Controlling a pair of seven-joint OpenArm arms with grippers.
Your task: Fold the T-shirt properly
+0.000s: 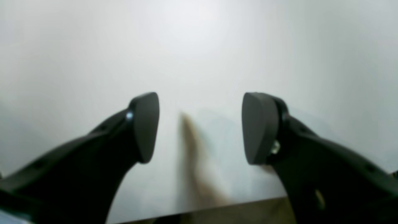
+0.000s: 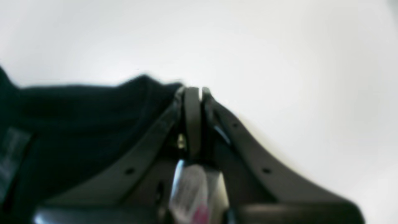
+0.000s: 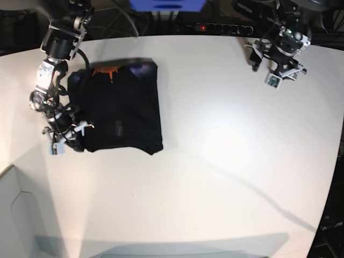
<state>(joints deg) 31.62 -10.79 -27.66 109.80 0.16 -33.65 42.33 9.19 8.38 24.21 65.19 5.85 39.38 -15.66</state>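
While the black T-shirt [image 3: 119,110] is lying as a compact folded block on the far left part of the white surface [image 3: 226,140], its orange collar label showing at the far edge, the right gripper [image 3: 69,133] is sitting at the garment's near left corner with its jaws pressed fully together. Whether any cloth is caught between them cannot be told: in the right wrist view the fingertips meet just beside a dark ridge of fabric [image 2: 93,102], with bare white surface beyond them. The left gripper [image 3: 278,58] is waiting well apart at the far right of the surface, jaws standing wide with nothing between them, and its wrist view is showing only blank surface between the two pads [image 1: 146,124]. Judging by the tidy shape, the fold appears to be close to finished, and the step in hand looks like either a last tuck of that corner or a release. To do it well, the right gripper should be moving low and slowly, so that a pinched edge is not dragged and the stacked layers are not pulled askew. If letting go, it should be opening before lifting, then rising straight up clear of the hem. Loose cloth clinging to a finger is the main risk here.
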